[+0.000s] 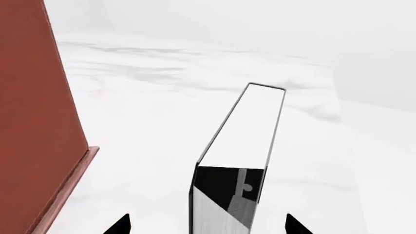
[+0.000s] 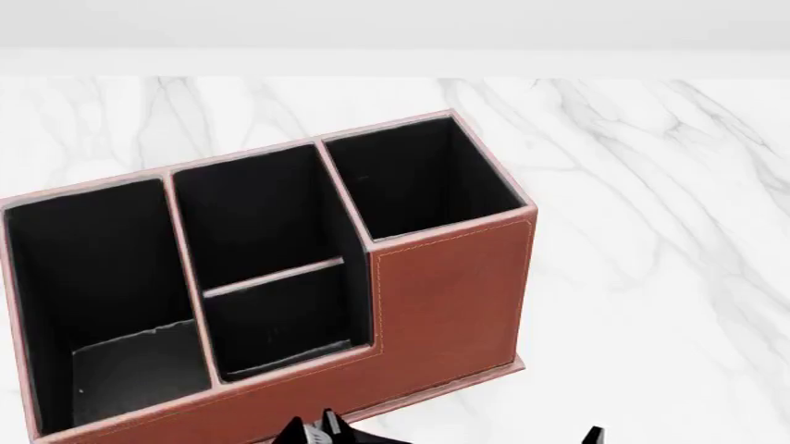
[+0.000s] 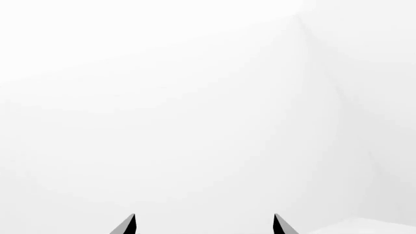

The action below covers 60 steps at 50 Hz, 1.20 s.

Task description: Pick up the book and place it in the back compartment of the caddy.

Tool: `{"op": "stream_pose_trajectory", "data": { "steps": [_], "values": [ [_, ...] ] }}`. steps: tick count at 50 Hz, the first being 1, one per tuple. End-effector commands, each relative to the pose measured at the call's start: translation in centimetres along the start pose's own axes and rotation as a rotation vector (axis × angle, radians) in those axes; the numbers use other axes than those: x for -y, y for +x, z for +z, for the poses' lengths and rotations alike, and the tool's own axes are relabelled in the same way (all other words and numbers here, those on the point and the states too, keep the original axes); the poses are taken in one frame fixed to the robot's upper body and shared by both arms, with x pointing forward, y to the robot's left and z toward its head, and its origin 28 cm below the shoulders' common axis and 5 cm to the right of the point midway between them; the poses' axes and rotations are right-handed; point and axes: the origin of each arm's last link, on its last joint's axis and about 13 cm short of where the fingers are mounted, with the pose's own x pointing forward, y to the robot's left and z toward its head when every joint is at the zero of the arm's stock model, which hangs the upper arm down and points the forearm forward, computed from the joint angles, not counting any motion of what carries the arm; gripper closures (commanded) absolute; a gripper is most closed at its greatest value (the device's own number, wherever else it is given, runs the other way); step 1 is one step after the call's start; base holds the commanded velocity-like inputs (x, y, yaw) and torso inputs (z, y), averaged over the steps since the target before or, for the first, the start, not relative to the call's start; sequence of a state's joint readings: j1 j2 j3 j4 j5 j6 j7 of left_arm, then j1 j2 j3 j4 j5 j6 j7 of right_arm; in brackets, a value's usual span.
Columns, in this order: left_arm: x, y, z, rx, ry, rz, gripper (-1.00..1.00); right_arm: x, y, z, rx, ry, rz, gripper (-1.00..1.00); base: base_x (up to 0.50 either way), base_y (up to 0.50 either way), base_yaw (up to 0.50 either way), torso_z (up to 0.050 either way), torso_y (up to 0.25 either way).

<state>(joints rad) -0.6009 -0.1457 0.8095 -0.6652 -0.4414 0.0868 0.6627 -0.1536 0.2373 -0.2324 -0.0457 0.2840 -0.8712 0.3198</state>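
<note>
- Straddles the book (image 1: 242, 146) with the left gripper (image 1: 208, 225): jaws spread wide, both tips standing clear of the black covers, so not yet clamping.
- Finds the book on edge, white page edges up, pointing away from the wrist, just beside the reddish outer wall of the caddy (image 2: 450, 296) and over the marble tabletop (image 2: 654, 277); cannot tell whether resting on it or raised off it.
- Leaves the right gripper (image 3: 204, 225) about as wide, holding nothing, facing blank white.
- Judged step: securing the grasp before any lift.
- Centre first: appears nearer one tip than the other, so shift sideways until evenly spaced, to avoid toppling it with the first pad to touch.
- Close slowly, flat on both covers, far enough along the book to stop it pivoting.
- Lift straight up, clear of the pale rim, before travelling over the caddy.
- Aim for the back compartment (image 2: 290, 319), the deep slot in the tall block, not the small low cells nor the long narrow cell (image 2: 99, 277).
- Turn the book's long side along the slot, lower gently, release only once seated.
- Mind the tight fit: likely to snag on divider or rim if tilted.
</note>
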Motion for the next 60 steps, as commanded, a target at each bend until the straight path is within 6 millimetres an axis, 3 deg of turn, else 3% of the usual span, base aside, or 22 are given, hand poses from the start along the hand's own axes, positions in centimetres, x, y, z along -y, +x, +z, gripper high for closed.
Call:
{"op": "stream_pose_trajectory", "data": {
  "steps": [1, 25, 26, 44, 60],
  "values": [
    [0.0, 0.5, 0.1, -0.006, 0.001, -0.017, -1.0, 0.0, 0.0, 0.0, 0.0, 0.0, 0.002, -1.0, 0.0, 0.0, 0.0, 0.0, 0.0],
    [0.3, 2.3, -0.6, -0.049, 0.0, -0.069, -1.0, 0.1, 0.0, 0.3, 0.009, 0.006, -0.003, -1.0, 0.0, 0.0, 0.0, 0.0, 0.0],
    [0.4, 2.2, -0.6, -0.052, -0.005, -0.086, 1.0, 0.1, 0.0, 0.3, 0.01, 0.006, -0.003, -1.0, 0.0, 0.0, 0.0, 0.0, 0.0],
    [-0.3, 1.5, -0.9, -0.065, -0.007, -0.056, 1.0, 0.2, 0.0, 0.4, 0.015, 0.008, -0.007, -1.0, 0.0, 0.0, 0.0, 0.0, 0.0],
    [-1.0, -1.6, 0.6, -0.039, 0.031, 0.05, 1.0, 0.2, 0.0, 0.5, 0.02, 0.008, -0.011, -1.0, 0.0, 0.0, 0.0, 0.0, 0.0]
  ]
}}
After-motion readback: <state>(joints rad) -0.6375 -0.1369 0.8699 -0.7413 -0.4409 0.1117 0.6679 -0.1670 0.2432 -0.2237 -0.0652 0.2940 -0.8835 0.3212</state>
